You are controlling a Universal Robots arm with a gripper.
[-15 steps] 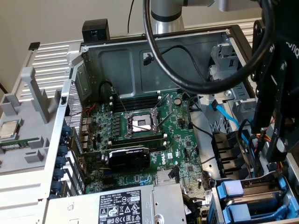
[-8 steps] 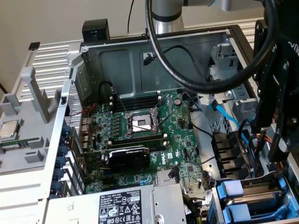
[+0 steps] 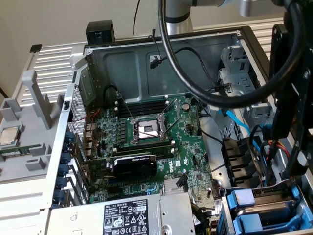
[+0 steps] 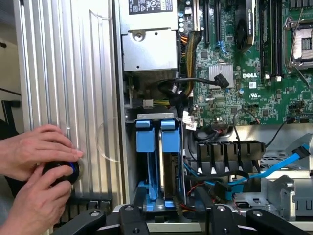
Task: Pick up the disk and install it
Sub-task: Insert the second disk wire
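I judge the silver disk in its blue plastic carrier frame [image 4: 174, 139] nearly seated in the bay, at five o'clock from the green motherboard [image 3: 161, 142] in the exterior view. My black gripper [image 4: 168, 218] is over it, and I cannot tell its grasp.

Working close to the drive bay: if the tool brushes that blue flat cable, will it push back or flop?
Probably floppy: the blue flat cable hangs in a loose curve, so it should bend aside. Likely light, being a thin ribbon. It could snag, though: one end runs in among the black cables near the drive bay.
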